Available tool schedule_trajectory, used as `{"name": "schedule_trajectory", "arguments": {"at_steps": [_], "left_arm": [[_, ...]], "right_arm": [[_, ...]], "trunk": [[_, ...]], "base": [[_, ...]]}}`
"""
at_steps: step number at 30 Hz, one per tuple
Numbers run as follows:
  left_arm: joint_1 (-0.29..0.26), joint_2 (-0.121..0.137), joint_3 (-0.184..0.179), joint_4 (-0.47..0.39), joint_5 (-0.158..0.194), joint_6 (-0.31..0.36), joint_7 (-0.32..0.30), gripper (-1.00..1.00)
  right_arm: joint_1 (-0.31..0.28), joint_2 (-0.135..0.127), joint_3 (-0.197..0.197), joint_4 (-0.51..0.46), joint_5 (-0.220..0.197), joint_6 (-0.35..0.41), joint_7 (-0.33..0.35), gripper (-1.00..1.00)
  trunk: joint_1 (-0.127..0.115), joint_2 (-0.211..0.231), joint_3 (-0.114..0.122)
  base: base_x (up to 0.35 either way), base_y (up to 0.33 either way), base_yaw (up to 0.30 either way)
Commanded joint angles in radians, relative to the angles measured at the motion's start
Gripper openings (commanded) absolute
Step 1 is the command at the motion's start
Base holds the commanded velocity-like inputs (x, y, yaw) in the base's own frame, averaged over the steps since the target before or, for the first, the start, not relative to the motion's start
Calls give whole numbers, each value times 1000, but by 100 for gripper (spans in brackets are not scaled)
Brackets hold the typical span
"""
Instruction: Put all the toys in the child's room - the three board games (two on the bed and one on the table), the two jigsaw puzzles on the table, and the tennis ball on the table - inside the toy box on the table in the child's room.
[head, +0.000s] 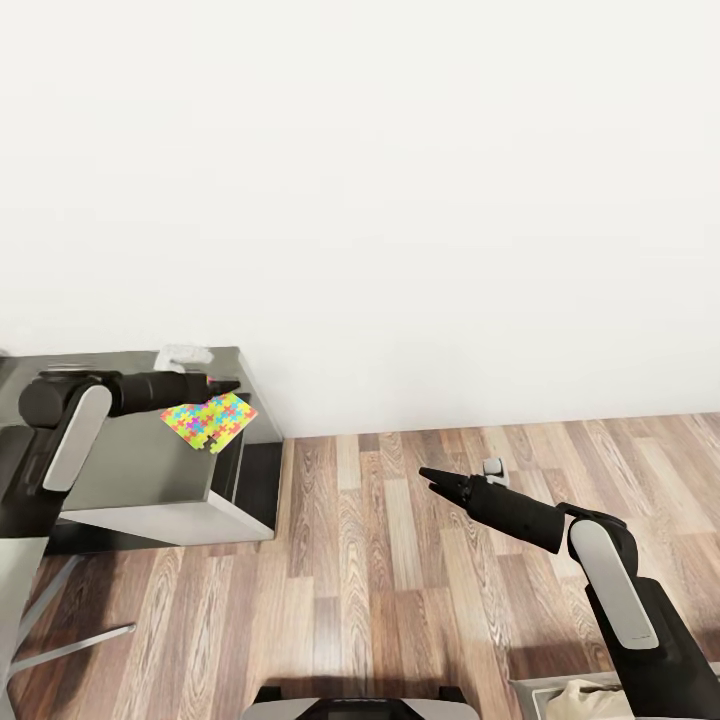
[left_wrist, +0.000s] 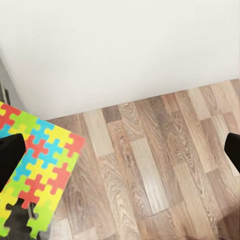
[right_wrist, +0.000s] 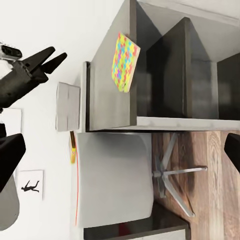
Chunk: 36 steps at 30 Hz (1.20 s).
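The left gripper (head: 228, 385) reaches out over the dark table (head: 140, 465), level with its far right corner. Just under its tip lies a puzzle (head: 209, 421) – a thin sheet of yellow, green, pink, blue and orange pieces. It sits on the tabletop's right edge with one corner out past it. In the left wrist view the puzzle (left_wrist: 35, 167) lies at the table's edge, the wood floor (left_wrist: 150, 165) beyond it, and the dark fingers (left_wrist: 10, 157) stand wide apart at either side with nothing between them – jaws open.

The right gripper (head: 432, 479) hangs over bare floor, well apart from the table. Its tips stand wide apart – jaws open.

The right wrist view shows the puzzle (right_wrist: 125, 62) on the table (right_wrist: 107, 75), near the left gripper (right_wrist: 47, 59).

A white camera sits on the left gripper.
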Motion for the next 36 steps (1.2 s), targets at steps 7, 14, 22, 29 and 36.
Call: {"name": "schedule_trajectory", "arguments": {"at_steps": [7, 14, 22, 29, 36], "left_arm": [[79, -8, 11, -33, 1, 2, 0, 100], [168, -23, 85, -50, 8, 2, 0, 100], [260, -92, 151, -58, 13, -5, 3, 100], [305, -118, 157, -60, 13, -19, 5, 100], [325, -126, 155, -59, 13, -22, 6, 100]], "right_arm": [[-1, -1, -2, 1, 8, 5, 8, 100], [-1, 0, -2, 1, 8, 4, 8, 100], [-1, 0, -1, 1, 8, 4, 8, 100], [-1, 0, -1, 3, 9, 4, 8, 100], [-1, 0, -1, 2, 9, 2, 6, 100]], "trunk": [[1, -2, -1], [1, -2, -1], [1, -2, -1], [1, -2, -1], [1, -2, -1]], "base": [[0, 0, 0], [0, 0, 0], [0, 0, 0], [0, 0, 0], [0, 0, 0]]}}
